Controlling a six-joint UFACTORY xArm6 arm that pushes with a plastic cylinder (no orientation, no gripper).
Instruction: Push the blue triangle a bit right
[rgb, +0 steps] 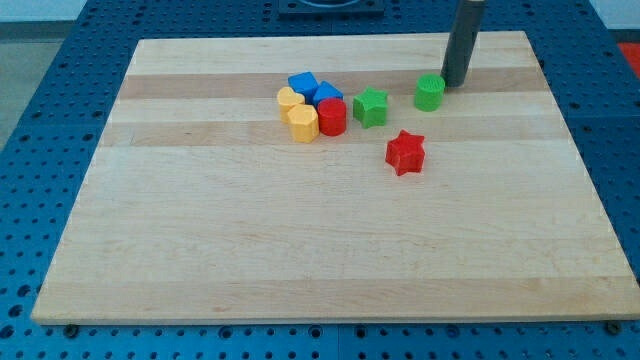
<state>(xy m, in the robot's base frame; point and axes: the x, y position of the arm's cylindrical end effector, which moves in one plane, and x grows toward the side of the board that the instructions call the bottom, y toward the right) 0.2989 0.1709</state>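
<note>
The blue triangle (327, 94) lies in a tight cluster left of the board's middle, near the view's top. A blue cube (302, 84) touches it at the upper left and a red cylinder (332, 117) sits just below it. My tip (453, 84) is far to the right of the blue triangle, right beside the upper right of a green cylinder (430, 92).
Two yellow blocks (300, 121) (289, 99) sit at the cluster's left. A green star (371, 106) is right of the red cylinder. A red star (405, 152) lies lower, toward the middle. The wooden board (320, 250) rests on a blue perforated table.
</note>
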